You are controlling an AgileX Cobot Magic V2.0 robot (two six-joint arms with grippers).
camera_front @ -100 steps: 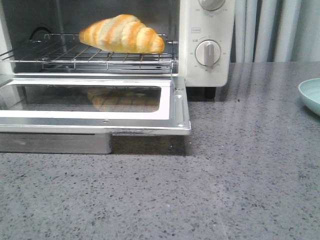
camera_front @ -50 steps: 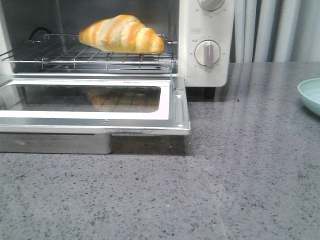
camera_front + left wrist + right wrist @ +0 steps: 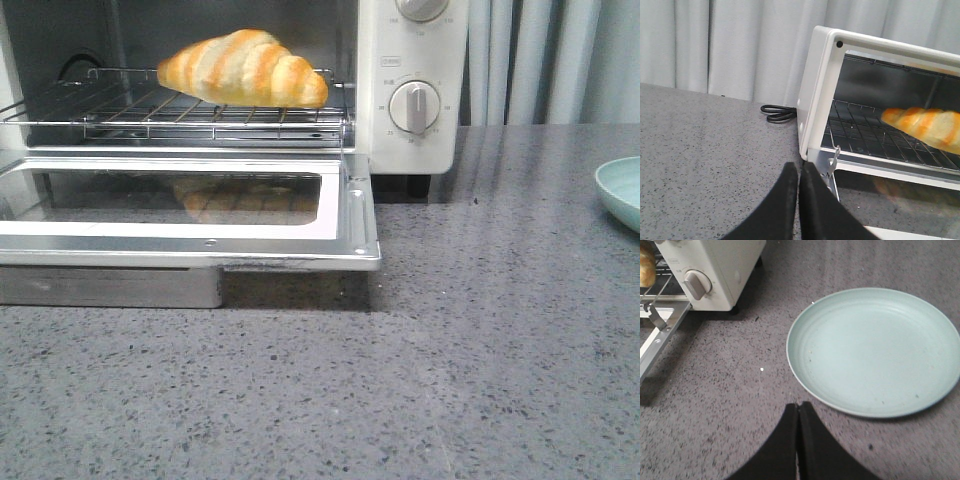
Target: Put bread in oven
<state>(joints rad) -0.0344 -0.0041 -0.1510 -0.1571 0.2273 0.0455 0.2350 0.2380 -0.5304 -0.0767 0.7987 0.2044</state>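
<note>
The bread (image 3: 243,68), golden-orange with cream stripes, lies on the wire rack (image 3: 180,112) inside the cream-white oven (image 3: 415,90). The oven door (image 3: 190,215) is folded down flat and open. The bread also shows in the left wrist view (image 3: 925,127) and at the edge of the right wrist view (image 3: 646,265). My left gripper (image 3: 798,167) is shut and empty, above the counter by the oven's left front corner (image 3: 812,135). My right gripper (image 3: 798,406) is shut and empty, over the counter beside the plate. Neither gripper shows in the front view.
An empty pale green plate (image 3: 875,350) lies on the grey speckled counter (image 3: 480,380) right of the oven; its edge shows in the front view (image 3: 620,190). A black power cord (image 3: 777,112) lies behind the oven's left side. Curtains (image 3: 715,45) hang behind.
</note>
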